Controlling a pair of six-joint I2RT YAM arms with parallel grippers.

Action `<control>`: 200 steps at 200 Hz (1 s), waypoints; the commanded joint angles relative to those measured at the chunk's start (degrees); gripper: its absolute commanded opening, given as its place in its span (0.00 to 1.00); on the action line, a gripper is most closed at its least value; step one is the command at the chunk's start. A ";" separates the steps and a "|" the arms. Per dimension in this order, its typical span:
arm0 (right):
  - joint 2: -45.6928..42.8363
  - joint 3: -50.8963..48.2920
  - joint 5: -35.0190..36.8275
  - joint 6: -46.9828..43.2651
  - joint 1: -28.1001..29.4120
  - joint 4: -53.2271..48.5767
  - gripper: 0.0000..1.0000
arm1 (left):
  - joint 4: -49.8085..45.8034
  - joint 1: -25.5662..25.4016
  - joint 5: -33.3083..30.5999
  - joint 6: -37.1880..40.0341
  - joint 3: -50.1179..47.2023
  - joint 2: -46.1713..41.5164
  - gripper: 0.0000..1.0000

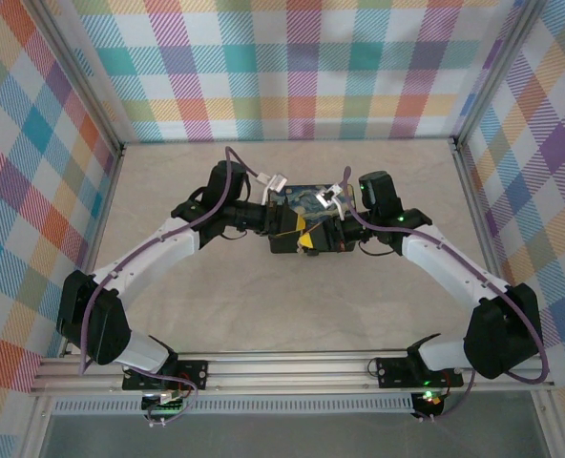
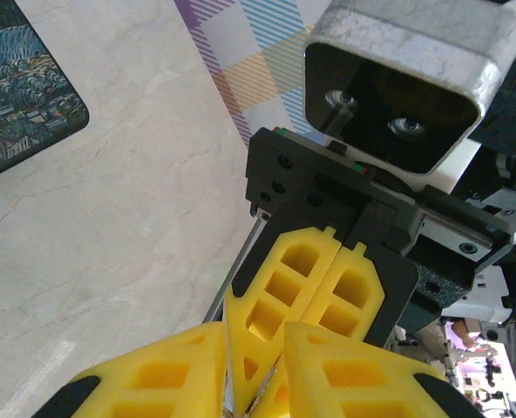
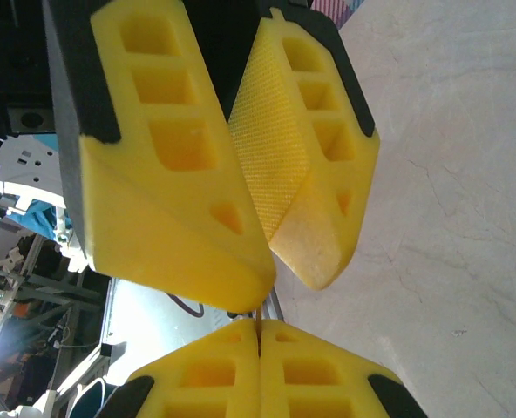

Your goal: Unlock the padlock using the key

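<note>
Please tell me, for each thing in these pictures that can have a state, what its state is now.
Right yellow-fingered gripper: shut, fingers pressed together, a thin thing, likely the key, seen between them.
Left yellow-fingered gripper: fingers a little apart; whether they hold anything cannot be told.
Black box with the blue swirling painted lid: lying flat, lid looks closed.
Small green light on the right arm: lit.
</note>
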 commanded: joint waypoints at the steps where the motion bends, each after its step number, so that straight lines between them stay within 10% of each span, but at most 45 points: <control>1: -0.06 1.73 -1.84 -0.97 -0.09 -0.90 0.05 | -2.21 -0.74 0.77 3.06 2.31 0.83 0.23; 150: 1.69 1.05 -2.04 3.93 -2.88 2.46 0.09 | -2.39 -1.39 -3.07 3.13 0.84 -0.03 0.00; 200: 2.53 0.36 -2.36 4.67 -3.43 4.08 0.23 | 9.74 1.60 -12.17 -12.09 -2.21 1.54 0.00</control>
